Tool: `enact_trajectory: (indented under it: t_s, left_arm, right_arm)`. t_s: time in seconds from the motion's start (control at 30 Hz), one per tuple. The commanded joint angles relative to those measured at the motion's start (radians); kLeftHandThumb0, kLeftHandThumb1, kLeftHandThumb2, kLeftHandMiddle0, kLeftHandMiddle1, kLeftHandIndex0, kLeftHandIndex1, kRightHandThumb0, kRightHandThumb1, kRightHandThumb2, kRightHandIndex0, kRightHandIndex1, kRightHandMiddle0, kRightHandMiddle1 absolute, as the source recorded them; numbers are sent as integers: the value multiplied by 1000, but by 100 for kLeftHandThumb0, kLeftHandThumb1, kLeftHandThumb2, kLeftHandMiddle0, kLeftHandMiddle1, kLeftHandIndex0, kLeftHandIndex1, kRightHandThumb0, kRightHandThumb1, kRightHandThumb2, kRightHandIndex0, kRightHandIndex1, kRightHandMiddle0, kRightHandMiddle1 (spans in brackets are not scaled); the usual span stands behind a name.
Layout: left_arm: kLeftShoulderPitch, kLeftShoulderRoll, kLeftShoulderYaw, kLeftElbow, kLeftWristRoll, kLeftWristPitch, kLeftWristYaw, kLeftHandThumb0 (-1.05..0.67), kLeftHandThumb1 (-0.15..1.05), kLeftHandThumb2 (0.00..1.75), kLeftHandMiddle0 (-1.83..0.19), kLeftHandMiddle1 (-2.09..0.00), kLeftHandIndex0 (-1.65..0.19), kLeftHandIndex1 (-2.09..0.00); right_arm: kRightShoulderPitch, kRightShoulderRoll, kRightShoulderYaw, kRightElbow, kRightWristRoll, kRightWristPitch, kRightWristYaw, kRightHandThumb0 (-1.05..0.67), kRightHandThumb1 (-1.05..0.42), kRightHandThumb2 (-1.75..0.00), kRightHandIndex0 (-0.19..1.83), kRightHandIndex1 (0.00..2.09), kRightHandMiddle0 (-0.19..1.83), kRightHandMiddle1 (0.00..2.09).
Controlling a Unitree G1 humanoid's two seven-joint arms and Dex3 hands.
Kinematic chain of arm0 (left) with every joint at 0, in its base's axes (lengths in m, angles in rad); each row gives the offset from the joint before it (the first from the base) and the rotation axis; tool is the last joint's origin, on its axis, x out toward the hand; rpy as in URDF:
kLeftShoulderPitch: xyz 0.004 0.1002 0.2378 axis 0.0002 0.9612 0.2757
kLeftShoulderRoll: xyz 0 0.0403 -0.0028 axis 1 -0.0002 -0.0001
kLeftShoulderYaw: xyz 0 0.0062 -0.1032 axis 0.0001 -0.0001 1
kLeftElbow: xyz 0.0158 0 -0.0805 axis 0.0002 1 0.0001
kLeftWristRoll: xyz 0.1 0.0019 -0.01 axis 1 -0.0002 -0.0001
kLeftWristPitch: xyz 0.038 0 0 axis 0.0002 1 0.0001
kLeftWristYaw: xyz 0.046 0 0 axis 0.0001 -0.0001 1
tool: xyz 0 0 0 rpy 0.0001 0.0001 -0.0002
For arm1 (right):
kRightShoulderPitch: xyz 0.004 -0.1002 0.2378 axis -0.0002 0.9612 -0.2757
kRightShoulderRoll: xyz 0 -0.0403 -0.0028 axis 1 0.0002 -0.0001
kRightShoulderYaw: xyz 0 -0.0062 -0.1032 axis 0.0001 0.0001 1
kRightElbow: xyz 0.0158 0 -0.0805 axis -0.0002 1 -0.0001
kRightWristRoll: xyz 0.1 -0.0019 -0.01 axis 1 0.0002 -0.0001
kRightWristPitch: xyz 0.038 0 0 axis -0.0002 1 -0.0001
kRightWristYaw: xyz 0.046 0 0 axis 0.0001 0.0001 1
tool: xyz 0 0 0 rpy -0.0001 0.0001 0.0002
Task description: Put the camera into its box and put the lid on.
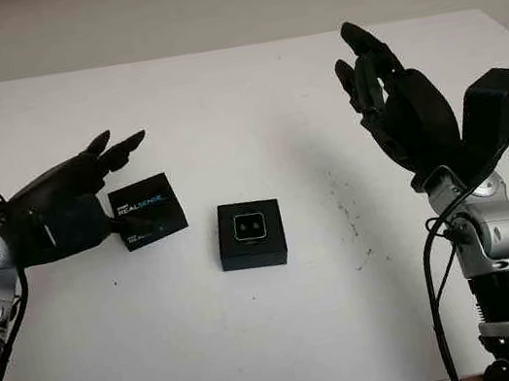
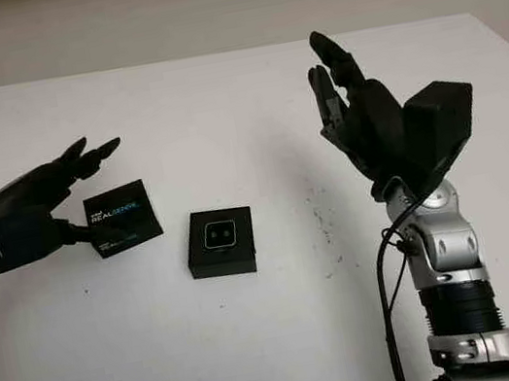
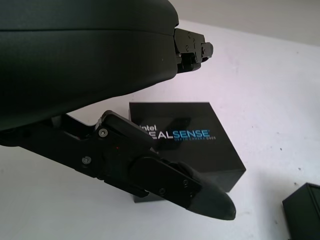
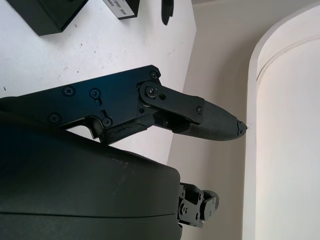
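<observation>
Just beside the left hand (image 1: pixel 72 188) lies the lid (image 1: pixel 148 210).

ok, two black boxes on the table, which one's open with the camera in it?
The middle box, camera showing inside. The RealSense-printed lid sits by the left hand.

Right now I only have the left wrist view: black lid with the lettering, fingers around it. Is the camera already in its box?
Observer: Yes. The camera sits in the open box mid-table, lenses facing up.
Operator: Where is the lid relative to that box?
Observer: The lid lies on the table to the box's left, apart from it, with the open left hand at its far-left side.
Operator: Is the other hand in the way?
Observer: No. The right hand is open and raised above the table, well to the right of the box.
</observation>
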Motion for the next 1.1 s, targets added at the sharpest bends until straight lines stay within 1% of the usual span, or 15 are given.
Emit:
enact_trajectory:
  t_s: [0.0,0.27,0.4,0.47,0.57,0.67,0.73,0.93,1.07]
  left_arm:
    - [-26,-7,-8,-8,-11,-4,-13,-73,87,4,5,-5,6,-5]
    - [-32,-3,-22,-11,-28,4,-88,-76,88,5,6,-5,7,-5]
    - [-31,-8,-29,-1,-20,0,-86,-73,86,5,3,-7,5,-6]
    - [-29,-8,-35,12,-7,-23,-67,-71,85,5,2,-7,4,-6]
    - [-26,-11,-39,22,6,-40,-41,-64,84,5,0,-7,1,-7]
    - [-23,-11,-45,27,29,-56,-7,-59,84,5,-2,-7,0,-7]
    - [-22,-11,-49,33,47,-71,18,-52,85,5,-3,-7,-2,-8]
    - [-29,-6,-62,62,85,-123,69,-41,88,6,-9,-8,-7,-8]
    - [-34,-5,-67,101,100,-188,118,-34,92,7,-17,-10,-13,-11]
  right_arm:
    - [7,-1,-4,-15,2,3,5,-66,-105,-72,-6,5,-19,37]
    - [16,-2,-1,-24,-16,19,0,-66,-105,-70,-5,6,-19,36]
    - [15,4,-2,-21,-16,23,-6,-65,-105,-70,-5,6,-18,36]
    - [17,7,-4,-22,-14,24,-8,-64,-105,-70,-4,6,-19,40]
    - [19,6,-4,-18,-14,19,-3,-64,-105,-70,-4,6,-19,44]
    - [21,5,-2,-14,-20,9,0,-64,-105,-70,-4,6,-19,44]
    - [23,8,-2,-11,-21,5,-1,-65,-105,-70,-4,6,-19,43]
    - [27,18,-2,2,-26,-26,-4,-63,-105,-71,-2,7,-19,48]
    - [29,25,-3,9,-31,-34,-10,-63,-105,-71,-1,7,-19,51]
